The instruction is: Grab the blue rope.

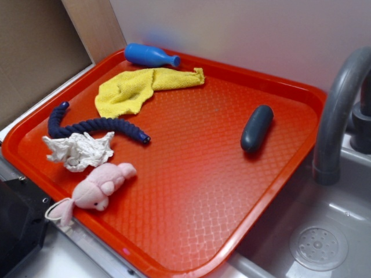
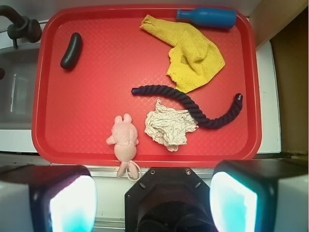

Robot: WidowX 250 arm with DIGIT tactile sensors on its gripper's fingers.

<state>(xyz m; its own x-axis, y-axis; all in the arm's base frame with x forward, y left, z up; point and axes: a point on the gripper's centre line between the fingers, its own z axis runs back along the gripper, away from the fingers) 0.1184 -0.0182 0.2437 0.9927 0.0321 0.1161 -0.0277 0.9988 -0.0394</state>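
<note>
Kitchen-type sink setup: curved grey metal faucet [image 1: 339, 110], steel sink basin with round drain strainer [image 1: 318, 247], red plastic tray [image 1: 203, 174] alongside, plain wall behind.

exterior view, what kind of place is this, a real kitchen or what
Probably a toy or mock kitchen sink setup: a grey faucet over a sink with a drain, and beside it a red tray of small toys.

You have one red tray [image 2: 48, 145], and six loose things lie on it, one of each kind. You can count one blue rope [image 2: 193, 107], one yellow cloth [image 2: 193, 53], one bright blue bottle, one dark grey-blue capsule [image 2: 71, 50], one crumpled white cloth [image 2: 169, 126] and one pink plush animal [image 2: 124, 137]. Beside the tray you see one grey faucet [image 1: 336, 116] over one sink [image 1: 324, 231] with one round drain [image 1: 319, 248]. At the bottom of the wrist view you see two fingers [image 2: 63, 200].
</note>
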